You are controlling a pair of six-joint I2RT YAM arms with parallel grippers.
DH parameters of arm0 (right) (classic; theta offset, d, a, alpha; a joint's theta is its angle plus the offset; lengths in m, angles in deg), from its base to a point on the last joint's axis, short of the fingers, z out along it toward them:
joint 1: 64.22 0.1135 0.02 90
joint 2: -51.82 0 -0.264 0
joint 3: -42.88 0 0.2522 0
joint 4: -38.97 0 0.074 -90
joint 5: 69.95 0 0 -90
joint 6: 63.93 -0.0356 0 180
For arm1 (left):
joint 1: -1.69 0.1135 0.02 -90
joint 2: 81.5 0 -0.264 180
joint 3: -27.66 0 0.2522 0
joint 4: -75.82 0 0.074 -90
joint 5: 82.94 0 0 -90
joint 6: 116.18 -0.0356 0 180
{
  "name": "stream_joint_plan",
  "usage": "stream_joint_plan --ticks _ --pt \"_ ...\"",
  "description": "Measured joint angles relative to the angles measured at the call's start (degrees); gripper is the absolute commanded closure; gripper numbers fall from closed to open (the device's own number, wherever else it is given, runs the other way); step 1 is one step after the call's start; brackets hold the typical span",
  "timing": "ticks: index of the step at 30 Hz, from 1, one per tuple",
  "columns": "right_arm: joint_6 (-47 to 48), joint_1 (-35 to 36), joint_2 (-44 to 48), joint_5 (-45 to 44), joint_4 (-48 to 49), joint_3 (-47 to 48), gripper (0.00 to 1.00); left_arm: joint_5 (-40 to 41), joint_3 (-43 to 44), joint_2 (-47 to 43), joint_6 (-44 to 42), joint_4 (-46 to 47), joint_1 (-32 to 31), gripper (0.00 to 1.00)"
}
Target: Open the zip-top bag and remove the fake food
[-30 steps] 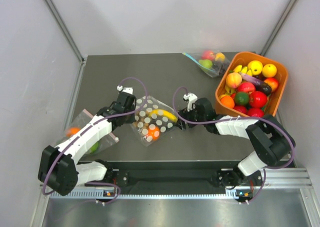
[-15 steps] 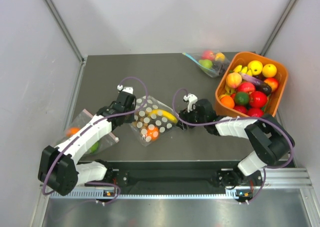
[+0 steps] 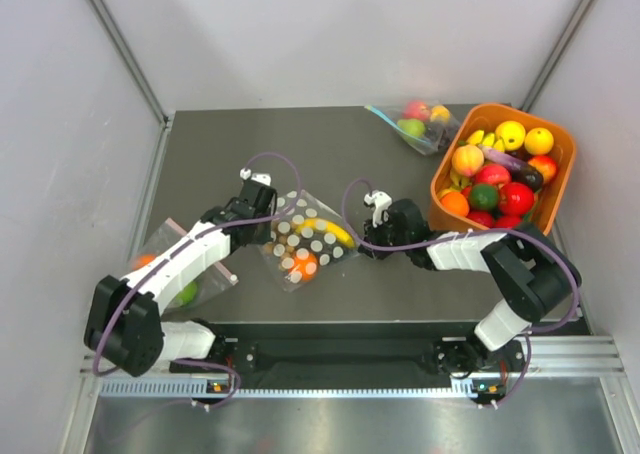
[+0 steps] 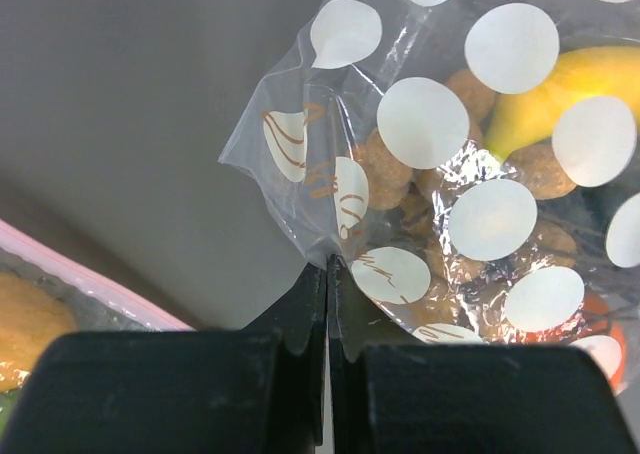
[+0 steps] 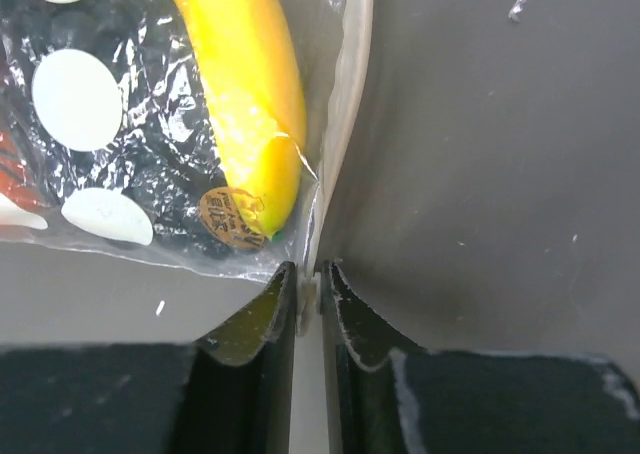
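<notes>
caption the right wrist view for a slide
right gripper pinches the dotted bag by its edge, banana inside

Glossy crinkled plastic zip-top bag (image 4: 450, 174), matt table (image 3: 300, 144)

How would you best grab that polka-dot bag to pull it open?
By its thin flat edges, coming in low from opposite sides. The polka-dot bag bulges in the middle, so only the edges can be pinched: the left fingers grip the film's left corner, the right fingers the strip beside the banana.
</notes>
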Motion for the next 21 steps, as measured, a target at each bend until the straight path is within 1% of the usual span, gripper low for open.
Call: stream_joint_plan --ticks 2,6,12,14,15,16,17,18,20,21 --pt "-0.17 0.07 0.00 0.15 -0.50 -0.02 0.92 0.13 0.90 1.81 -0.11 0.28 0.02 1.00" --pt "-1.03 0.66 0.57 0.07 -1.09 -0.31 0.93 1.51 4.00 6.67 -1.03 2.19 0.20 1.00" --pt "-4.31 4.37 6.51 0.00 -3.54 -2.95 0.93 3.19 12.61 15.15 -2.99 7.34 0.50 0.99" --pt "-5.81 6.03 8.35 0.15 -4.11 -3.34 0.93 3.45 15.72 17.99 -3.89 9.90 0.50 0.90" --pt "-6.71 6.91 9.09 0.11 -4.15 -3.34 0.93 3.45 17.09 19.41 -4.48 11.19 0.48 0.83" --pt "-7.58 7.72 9.81 0.11 -4.09 -3.32 0.93 3.45 18.36 20.85 -5.09 12.48 0.48 0.55" --pt "-8.17 8.35 10.47 0.11 -4.17 -3.34 0.93 3.45 19.15 21.79 -5.99 13.40 0.48 0.43" --pt "-8.98 8.90 11.13 0.07 -4.31 -3.32 0.92 3.41 19.61 22.43 -6.56 14.45 0.48 0.32" --pt "-10.21 9.55 12.37 -0.20 -4.74 -3.30 0.93 3.30 19.67 22.29 -7.82 15.69 0.48 0.14" --pt "-10.58 9.64 12.81 -0.52 -5.64 -3.04 0.93 3.17 18.99 21.57 -8.41 17.00 0.37 0.13"
